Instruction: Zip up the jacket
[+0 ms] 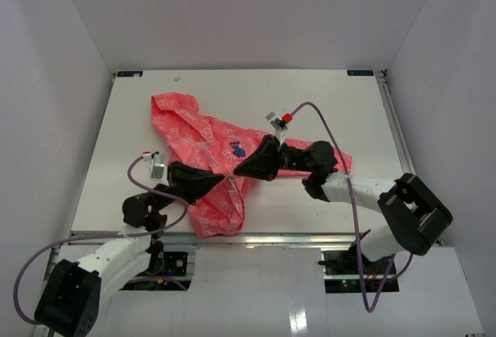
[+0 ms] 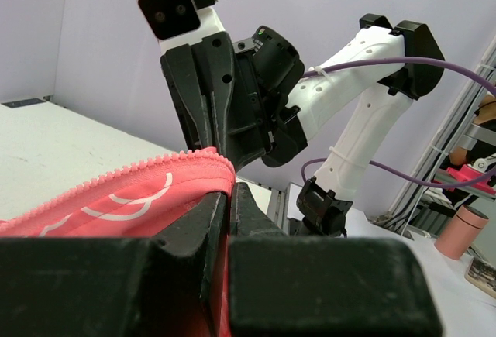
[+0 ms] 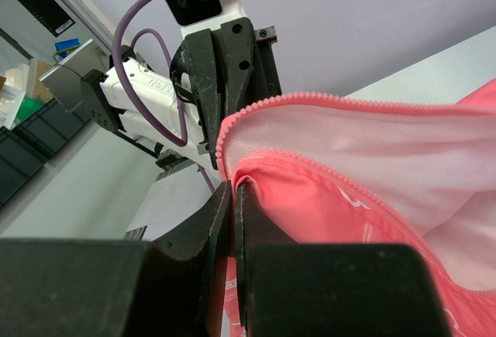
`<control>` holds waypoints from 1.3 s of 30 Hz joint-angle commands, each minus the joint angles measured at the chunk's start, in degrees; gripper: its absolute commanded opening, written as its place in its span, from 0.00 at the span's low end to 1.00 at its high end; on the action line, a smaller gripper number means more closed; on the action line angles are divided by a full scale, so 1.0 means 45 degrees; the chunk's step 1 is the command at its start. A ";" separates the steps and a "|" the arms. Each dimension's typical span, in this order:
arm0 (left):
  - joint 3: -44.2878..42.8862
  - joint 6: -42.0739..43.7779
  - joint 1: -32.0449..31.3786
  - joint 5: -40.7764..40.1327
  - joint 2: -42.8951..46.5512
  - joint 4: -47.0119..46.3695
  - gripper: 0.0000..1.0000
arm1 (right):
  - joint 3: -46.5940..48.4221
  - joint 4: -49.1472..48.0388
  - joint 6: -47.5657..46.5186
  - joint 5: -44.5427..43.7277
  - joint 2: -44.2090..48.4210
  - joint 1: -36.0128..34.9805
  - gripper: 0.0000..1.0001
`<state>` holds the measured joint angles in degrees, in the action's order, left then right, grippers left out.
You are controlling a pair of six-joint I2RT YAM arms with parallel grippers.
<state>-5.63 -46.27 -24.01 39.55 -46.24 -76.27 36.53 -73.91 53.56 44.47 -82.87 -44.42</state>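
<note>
The coral-pink jacket (image 1: pixel 203 132) lies crumpled mid-table, hood toward the far left and dark-blue logo (image 1: pixel 239 151) facing up. Its front is open, and the paler lining (image 3: pixel 364 132) shows between two runs of zipper teeth. My left gripper (image 1: pixel 224 184) is shut on a toothed front edge of the jacket (image 2: pixel 132 197); the fabric passes between the jaws of my left gripper (image 2: pixel 229 191). My right gripper (image 1: pixel 242 170) comes in from the right and faces the left one closely. Its jaws are shut on a fold of the jacket (image 3: pixel 372 205) by the zipper, at my right gripper (image 3: pixel 234 191).
The white table (image 1: pixel 310 97) is walled in by pale panels on three sides. A metal rail (image 1: pixel 394 120) runs along its right edge. A purple cable (image 1: pixel 329 132) loops above the right arm. Shelving and a pink cup (image 2: pixel 459 232) stand beyond the table.
</note>
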 commanded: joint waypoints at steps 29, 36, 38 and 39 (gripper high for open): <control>-0.0037 0.0537 -0.0017 -0.0274 0.0548 -0.3348 0.00 | 0.0516 -0.7582 -0.0068 -0.0095 0.0290 -0.0089 0.08; -0.0067 0.0440 -0.0036 -0.0197 0.0365 -0.3580 0.00 | 0.0553 -0.7600 -0.0076 -0.0086 0.0243 -0.0089 0.08; -0.0056 0.0452 -0.0036 -0.0198 0.0398 -0.3495 0.00 | 0.0564 -0.7600 -0.0087 -0.0107 0.0232 -0.0089 0.08; -0.0035 0.0490 -0.0036 -0.0219 0.0444 -0.3428 0.00 | 0.0577 -0.7600 -0.0087 -0.0108 0.0236 -0.0089 0.08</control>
<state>-5.63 -44.81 -24.01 39.40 -44.58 -76.31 36.64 -73.89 53.52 44.49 -82.87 -44.42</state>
